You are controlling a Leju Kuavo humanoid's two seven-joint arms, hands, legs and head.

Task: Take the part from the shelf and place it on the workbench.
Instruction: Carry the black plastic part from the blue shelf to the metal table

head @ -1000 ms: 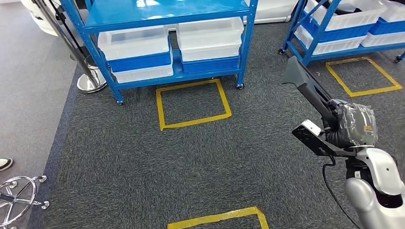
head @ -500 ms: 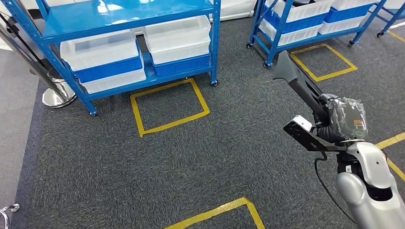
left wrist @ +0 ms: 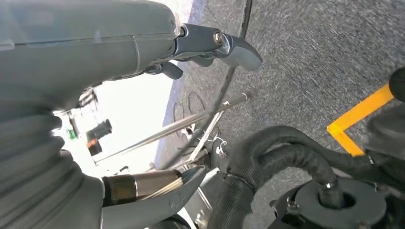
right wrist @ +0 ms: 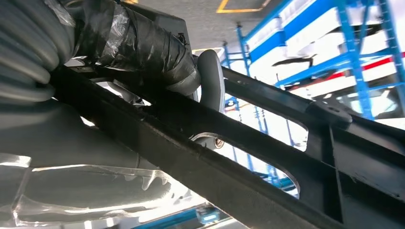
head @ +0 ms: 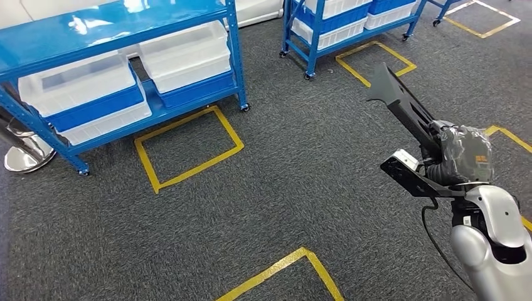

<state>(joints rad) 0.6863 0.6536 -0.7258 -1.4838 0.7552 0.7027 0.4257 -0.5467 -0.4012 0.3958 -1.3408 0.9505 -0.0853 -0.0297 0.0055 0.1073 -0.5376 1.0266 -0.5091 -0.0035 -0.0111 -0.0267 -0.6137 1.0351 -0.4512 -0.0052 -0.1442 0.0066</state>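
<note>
My right hand (head: pixel 461 157), wrapped in clear film and black tape, grips a long black part (head: pixel 401 103) that slants up and away over the carpet at the right of the head view. In the right wrist view the black part (right wrist: pixel 267 157) runs across the picture with my right hand (right wrist: pixel 138 52) closed around it. My left hand (left wrist: pixel 143 52) hangs beside my body with nothing in it, its fingers (left wrist: pixel 229 43) apart. A blue shelf (head: pixel 125 25) with white bins (head: pixel 182 59) stands at the back left.
A second blue shelf (head: pixel 332 25) with white bins stands at the back, right of centre. Yellow tape squares (head: pixel 188 147) mark the dark carpet, with another corner of tape (head: pixel 295 266) near me. A chrome post base (head: pixel 25 157) sits at the far left.
The whole view has swung to the right, so the shelves slide left in the picture. The part stays held in my right hand in the same pose.
</note>
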